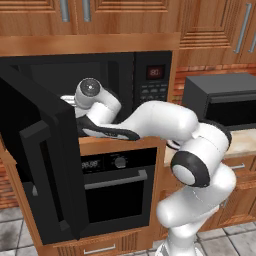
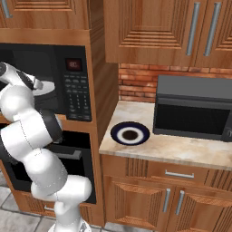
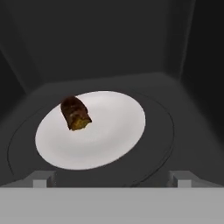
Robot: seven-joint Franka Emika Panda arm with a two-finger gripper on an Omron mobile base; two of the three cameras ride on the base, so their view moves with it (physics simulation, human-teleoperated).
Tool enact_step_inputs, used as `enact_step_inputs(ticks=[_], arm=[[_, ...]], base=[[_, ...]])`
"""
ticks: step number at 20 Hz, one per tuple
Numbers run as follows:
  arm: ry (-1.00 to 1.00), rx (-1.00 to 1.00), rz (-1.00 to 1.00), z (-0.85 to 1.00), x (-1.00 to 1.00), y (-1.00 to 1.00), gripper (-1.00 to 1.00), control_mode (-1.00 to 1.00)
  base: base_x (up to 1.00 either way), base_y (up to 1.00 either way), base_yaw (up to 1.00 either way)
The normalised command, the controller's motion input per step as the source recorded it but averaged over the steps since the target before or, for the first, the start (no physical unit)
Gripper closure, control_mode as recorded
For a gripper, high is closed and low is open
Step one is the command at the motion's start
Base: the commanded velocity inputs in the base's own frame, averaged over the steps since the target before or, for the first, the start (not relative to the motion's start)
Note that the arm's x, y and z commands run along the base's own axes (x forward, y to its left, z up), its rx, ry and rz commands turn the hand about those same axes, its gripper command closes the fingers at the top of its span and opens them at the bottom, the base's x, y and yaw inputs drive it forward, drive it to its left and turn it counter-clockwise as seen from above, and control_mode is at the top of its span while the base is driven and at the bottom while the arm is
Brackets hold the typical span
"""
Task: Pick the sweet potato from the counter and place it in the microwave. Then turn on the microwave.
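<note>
Withdrawing cleanly is the step in hand, as I judge it: the claw [image 3: 112, 181], fingers spread apart and holding nothing, should back straight out past the open door [image 1: 42, 165] without brushing it, then swing the door shut and reach the keypad [image 2: 76, 97]. Inside the microwave [image 1: 107, 70], the sweet potato [image 3: 75, 113] lies on the white plate [image 3: 105, 131], toward ten o'clock of its centre. On the table [image 2: 181, 149], the blue-rimmed plate [image 2: 118, 130] holds only a dark centre.
</note>
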Motion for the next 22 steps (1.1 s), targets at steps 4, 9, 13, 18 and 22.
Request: enact_step_inputs(ticks=[4,9,13,18,22], arm=[[0.00,0.03,0.01,0.24,-0.58,-0.22,-1.00,-1.00],[0.00,0.03,0.02,0.20,-0.61,-0.27,-1.00,-1.00],[0.00,0.04,0.03,0.20,-0.57,-0.30,-1.00,-1.00],[0.00,0.05,0.03,0.19,-0.50,-0.32,-1.00,-1.00],[0.00,0.03,0.03,0.18,-0.39,-0.34,-1.00,-1.00]], base=[[0.00,0.00,0.00],[0.00,0.00,0.00],[0.00,0.00,0.00],[0.00,0.00,0.00],[0.00,0.00,0.00]])
